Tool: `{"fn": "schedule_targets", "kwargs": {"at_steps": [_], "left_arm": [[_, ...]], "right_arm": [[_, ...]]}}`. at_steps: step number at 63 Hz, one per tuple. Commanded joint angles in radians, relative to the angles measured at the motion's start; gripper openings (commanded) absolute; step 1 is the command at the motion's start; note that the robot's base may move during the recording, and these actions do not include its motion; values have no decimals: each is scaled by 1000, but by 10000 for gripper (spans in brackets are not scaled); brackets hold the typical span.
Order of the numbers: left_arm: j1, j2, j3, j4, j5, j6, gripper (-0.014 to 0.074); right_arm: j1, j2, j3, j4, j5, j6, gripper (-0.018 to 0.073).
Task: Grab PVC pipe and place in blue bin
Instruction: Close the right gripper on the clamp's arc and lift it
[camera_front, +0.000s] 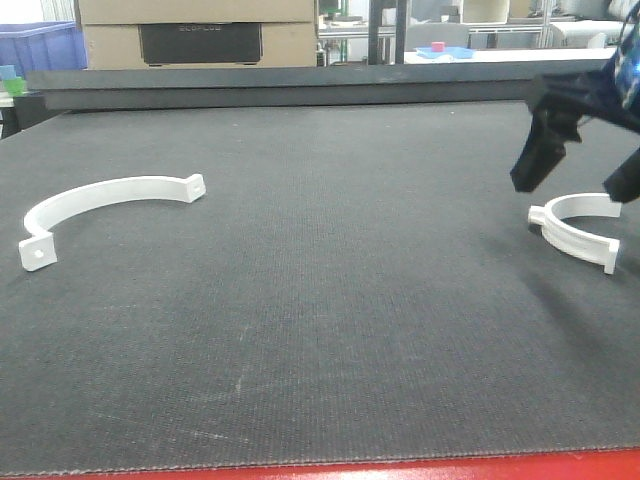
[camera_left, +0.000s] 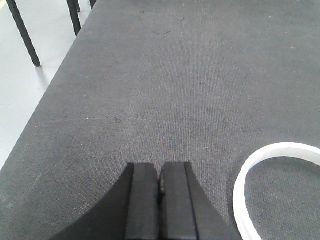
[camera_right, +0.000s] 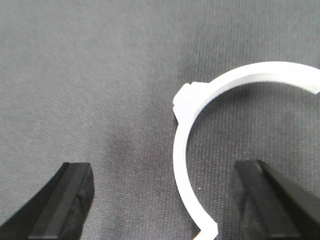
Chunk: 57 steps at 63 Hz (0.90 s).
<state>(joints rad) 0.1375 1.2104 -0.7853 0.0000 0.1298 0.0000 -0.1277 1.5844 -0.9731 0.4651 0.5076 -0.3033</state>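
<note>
Your right gripper (camera_right: 165, 205) hangs spread wide, the pipe (camera_right: 235, 77) arc below between its jaws, seemingly placed for clamping; left gripper (camera_left: 160, 195) sits closed, idle.

right hand (camera_front: 573, 186) spread, above PVC pipe (camera_front: 566, 237)

L pipe pc (camera_front: 105, 200) & R pipe pc (camera_front: 575, 228) white, mat (camera_front: 330, 290) dk grey w/ fine weave, table edge (camera_front: 400, 468) red, left gripper (camera_left: 160, 182) & right gripper (camera_front: 573, 186) black, bin (camera_front: 40, 45) blue.

Dark matted table (camera_front: 320, 300), cardboard boxes (camera_front: 100, 45) behind.
</note>
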Motion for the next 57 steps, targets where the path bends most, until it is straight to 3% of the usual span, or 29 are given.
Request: {"fn": "schedule_targets", "kwargs": {"at_steps": [1, 14, 18, 57], "left_arm": [[-4, 9, -6, 8, -18, 0, -75], [-4, 56, -6, 8, -26, 0, 169], [-4, 71, -6, 8, -38, 0, 209], [-4, 159, -8, 0, -130, 0, 221]], "right_arm": [[0, 11, -9, -11, -23, -2, 403], [0, 36, -13, -24, -66, -2, 381], [0, 46, -13, -38, -71, -2, 381], [2, 151, -15, -121, -94, -2, 381]]}}
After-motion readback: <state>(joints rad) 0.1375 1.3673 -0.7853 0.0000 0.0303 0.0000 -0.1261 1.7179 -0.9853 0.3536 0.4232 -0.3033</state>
